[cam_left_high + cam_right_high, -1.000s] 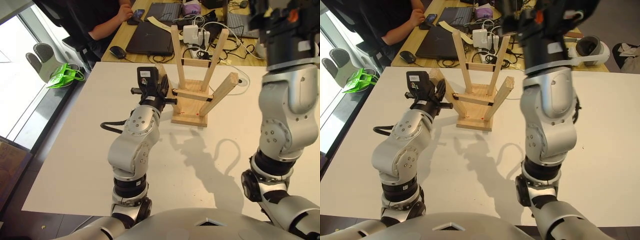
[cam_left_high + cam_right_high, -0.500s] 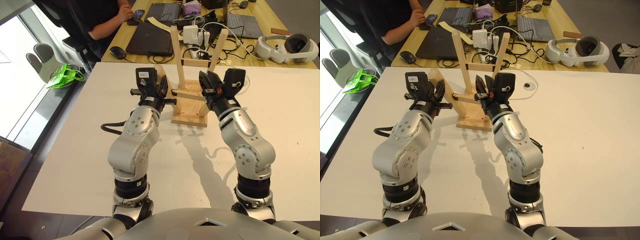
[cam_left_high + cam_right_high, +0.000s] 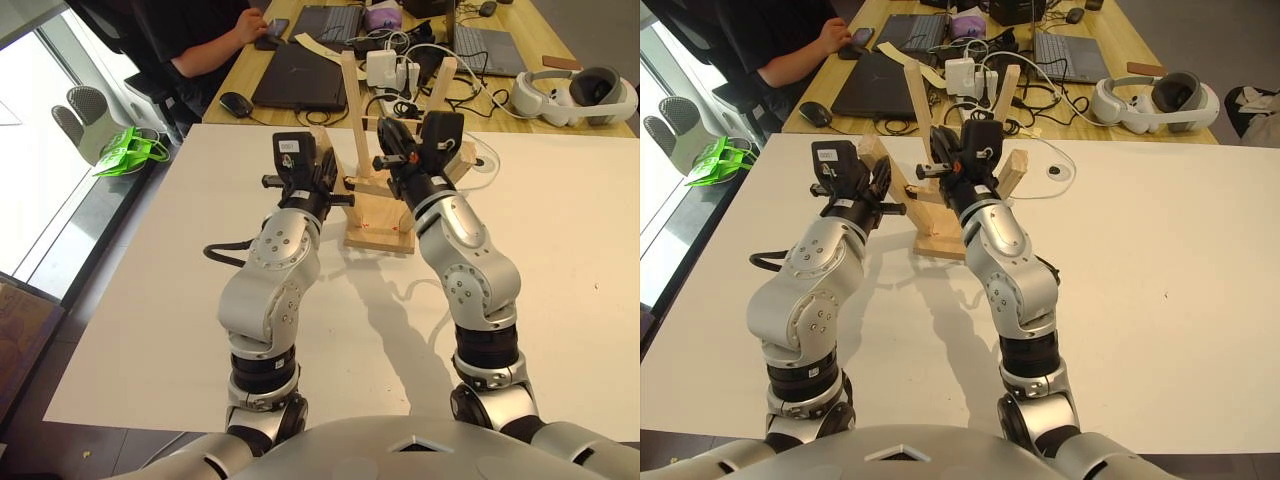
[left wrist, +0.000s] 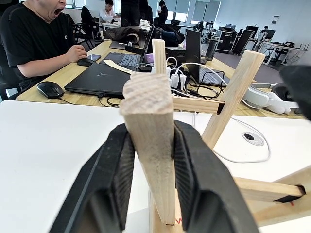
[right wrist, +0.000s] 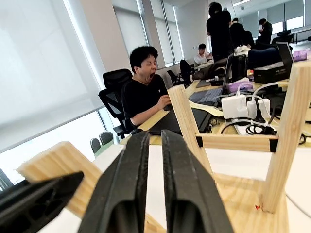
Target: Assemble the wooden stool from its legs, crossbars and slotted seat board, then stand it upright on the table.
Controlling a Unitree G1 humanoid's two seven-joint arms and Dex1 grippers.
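Note:
The wooden stool stands upside down, its seat board flat on the white table and its legs pointing up. My left gripper is shut on the near-left leg, whose end sticks out past the black fingers. My right gripper sits inside the stool between the legs, well above the low crossbar; its fingers are shut with nothing between them. A far leg and the upper crossbar rise just beyond it. The right arm partly hides the near-right leg.
Behind the table's far edge is a wooden desk with laptops, a mouse, cables and a headset; a person sits there. A cable and a white puck lie right of the stool. A green bag lies off the left edge.
My right arm has come down from high on the right, and its gripper has moved left in among the stool's legs. The left gripper has kept its hold on the leg.

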